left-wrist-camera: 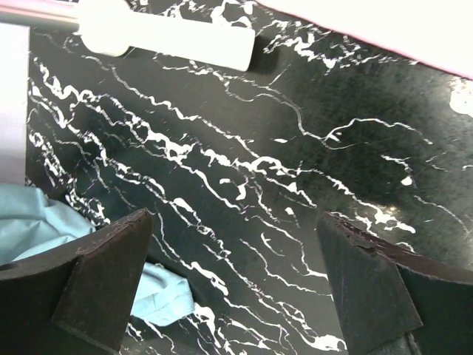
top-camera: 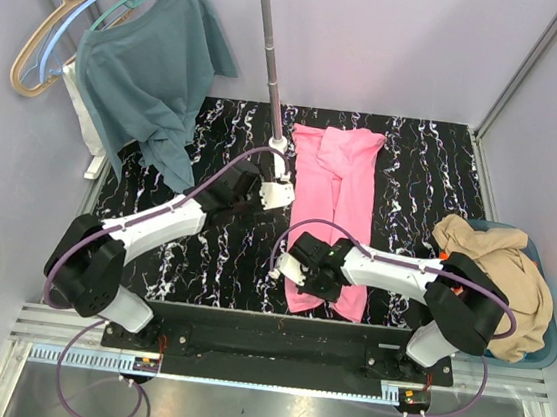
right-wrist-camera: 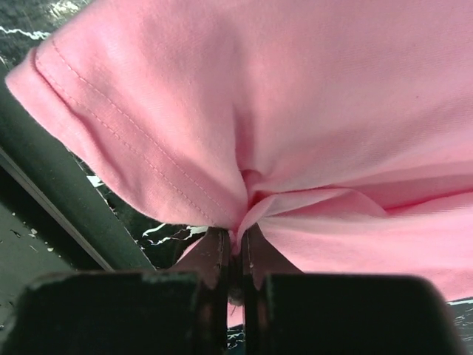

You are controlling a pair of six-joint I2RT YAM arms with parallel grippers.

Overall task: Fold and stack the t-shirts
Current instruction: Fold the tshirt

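Observation:
The bright pink t-shirt (top-camera: 338,200) lies as a long folded strip down the middle of the black marbled table (top-camera: 422,185). My right gripper (top-camera: 303,275) is shut on the pink shirt's near hem; the right wrist view shows pink cloth (right-wrist-camera: 295,111) pinched between its closed jaws. My left gripper (top-camera: 278,194) is open and empty, hovering over bare table just left of the pink strip; its fingers (left-wrist-camera: 103,281) stand wide apart. The tan-beige t-shirt (top-camera: 498,269) lies bundled in a blue basket at the right. The orange t-shirt is out of view.
A dusty teal-blue shirt (top-camera: 153,73) hangs from a rack at the back left, its hem reaching the table (left-wrist-camera: 44,222). The rack's pole (top-camera: 270,67) and white foot (left-wrist-camera: 170,37) stand right by my left gripper. The blue basket (top-camera: 544,350) sits at the table's right edge.

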